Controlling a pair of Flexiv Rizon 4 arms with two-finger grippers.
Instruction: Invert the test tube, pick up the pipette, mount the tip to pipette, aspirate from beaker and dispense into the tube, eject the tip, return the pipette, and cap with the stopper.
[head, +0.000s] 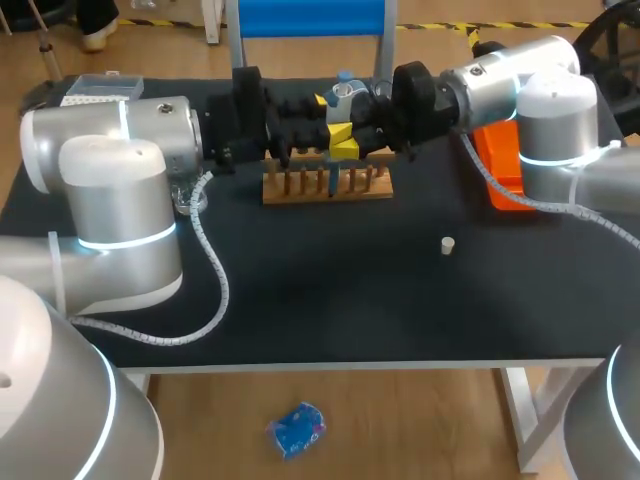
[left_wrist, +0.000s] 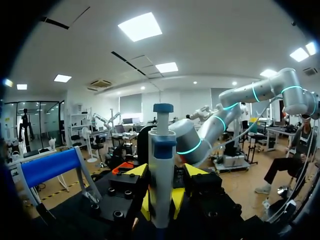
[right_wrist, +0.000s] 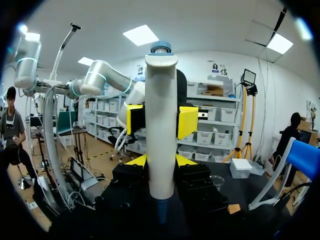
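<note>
A white pipette (head: 345, 92) with a blue top stands upright over the wooden rack (head: 328, 187) at the back middle of the table. Both arms meet there. My left gripper (left_wrist: 161, 202) is closing its yellow fingertips (left_wrist: 146, 206) on both sides of the pipette (left_wrist: 161, 165). My right gripper (right_wrist: 160, 161) is shut on the same pipette (right_wrist: 161, 125) from the opposite side, lower on the body. A blue end shows at the pipette's bottom. A small white stopper (head: 447, 245) lies alone on the black mat at the right. The test tube is hidden behind the grippers.
An orange tray (head: 500, 165) sits at the back right under my right arm. A clear glass beaker (head: 190, 196) stands by my left arm, and a clear tip box (head: 100, 88) at the back left corner. My left arm's cable (head: 215, 280) loops over the mat.
</note>
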